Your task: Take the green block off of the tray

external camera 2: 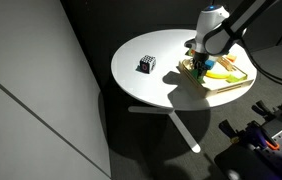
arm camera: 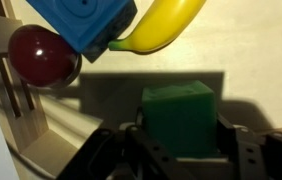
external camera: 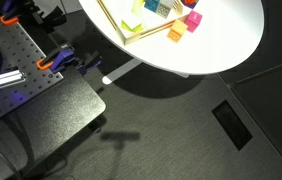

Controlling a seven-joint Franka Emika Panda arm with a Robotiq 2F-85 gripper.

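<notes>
Exterior view: round white table (external camera: 216,45) runs off the top edge, and the tray (external camera: 113,22) sits on it with its light-wood rim showing. Several toy blocks are on or near the tray, including an orange block (external camera: 176,33) just outside the rim corner. Frame is cropped and low-res, so I can't pick out the green block here for sure, and the gripper is out of shot. Exterior view from farther off: arm (external camera 2: 213,25) reaches in from the top right, with the gripper (external camera 2: 198,68) pointing down over the near end of the tray (external camera 2: 233,88). Banana (external camera 2: 221,73) lies on the tray just beside the gripper. A black-and-white cube (external camera 2: 147,65) sits alone on the table (external camera 2: 156,95), well apart from the tray. Green block is small and partly covered by the gripper, but visible between its fingers. Wrist view: green block (arm camera: 181,118) is on the pale tray floor, flat and square-on, sitting between the two fingers (arm camera: 106,160) of the gripper (arm camera: 180,130). Jaws straddle the block, one on each side and close to its faces. Can't tell from this angle whether they are actually clamped on it or just near it. Block looks seated on the tray floor, not lifted. Beyond it are the banana (arm camera: 166,22), a blue block (arm camera: 81,20) touching the banana's tip, and a dark red ball (arm camera: 41,55) just beside the blue block. Tray's wooden rim (arm camera: 11,120) runs along the left.
</notes>
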